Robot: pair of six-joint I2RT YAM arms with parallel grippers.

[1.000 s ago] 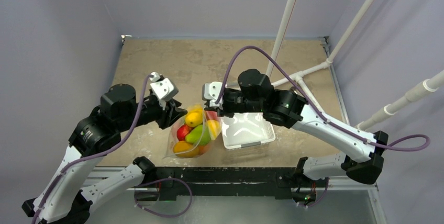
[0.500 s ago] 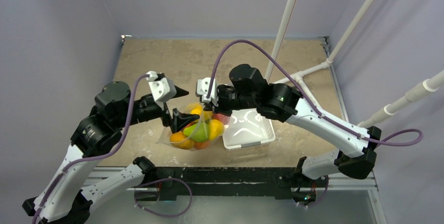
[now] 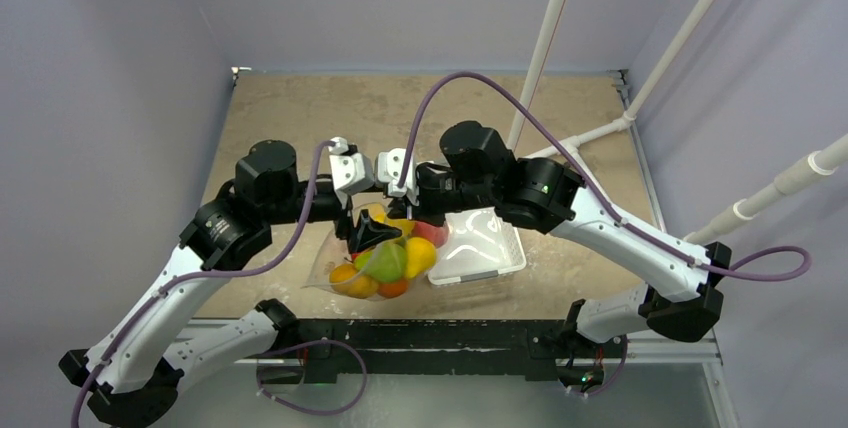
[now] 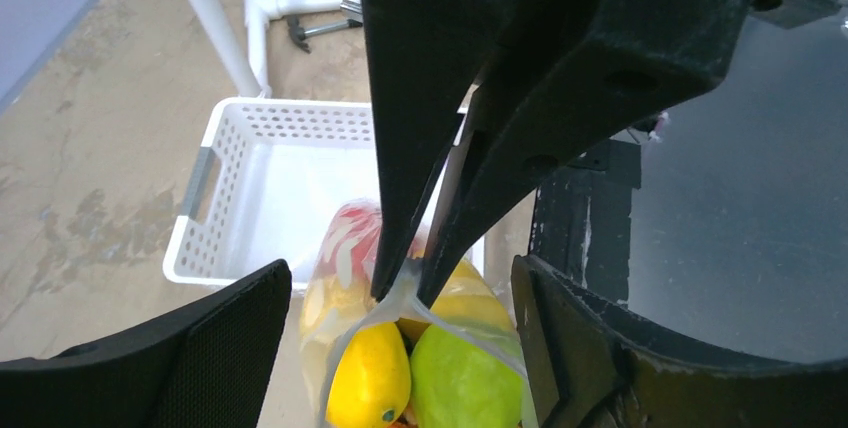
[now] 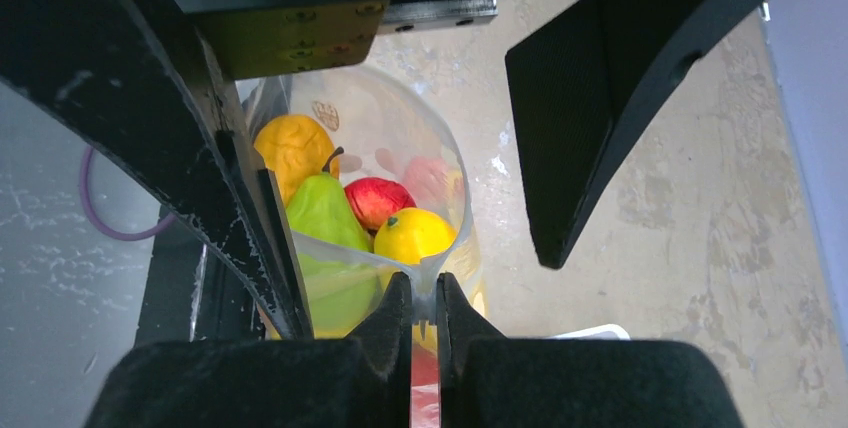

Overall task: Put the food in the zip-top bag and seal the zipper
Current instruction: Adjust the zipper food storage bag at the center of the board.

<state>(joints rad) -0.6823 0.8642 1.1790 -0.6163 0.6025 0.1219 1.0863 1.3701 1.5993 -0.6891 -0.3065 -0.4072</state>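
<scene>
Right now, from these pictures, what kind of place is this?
Probably a robot test booth, not a kitchen: two arms are bolted to a stained table closed in by plain walls, with white pipes behind and toy fruit in a bag.

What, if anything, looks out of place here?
Nothing has spilled: the glossy toy fruits lie inside the clear plastic zip-top bag. One oddity: only the right gripper pinches the bag's rim, at a single spot, so its mouth gapes unsealed. The left gripper stands open.
</scene>
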